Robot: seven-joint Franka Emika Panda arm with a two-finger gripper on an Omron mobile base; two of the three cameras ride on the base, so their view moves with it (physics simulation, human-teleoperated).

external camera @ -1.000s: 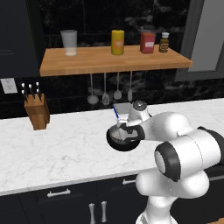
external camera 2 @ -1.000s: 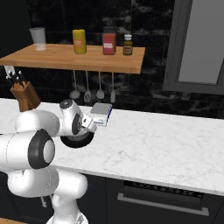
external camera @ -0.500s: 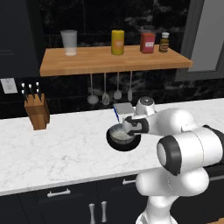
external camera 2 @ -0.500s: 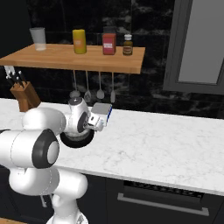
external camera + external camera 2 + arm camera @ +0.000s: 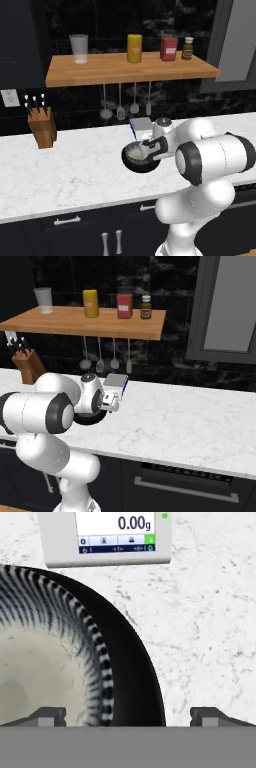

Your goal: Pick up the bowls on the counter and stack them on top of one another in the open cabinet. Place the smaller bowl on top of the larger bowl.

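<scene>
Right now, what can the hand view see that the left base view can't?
Hand view: the scale's screen up close, reading 0.00g, the stripes inside the black bowl, and the open tool straddling its rim.

Left base view: the wooden shelf with a glass, yellow can, red box and brown bottle, plus the knife block.

Both: the bowl, the scale and the white counter.

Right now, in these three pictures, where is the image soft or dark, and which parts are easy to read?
Left base view: sharp enough, the black bowl blends into its own shadow on the counter. Right base view: the arm hides most of the bowl; the dark backsplash swallows detail behind the hanging utensils. Hand view: close and slightly soft, yet the scale display reads 0.00g.
</scene>
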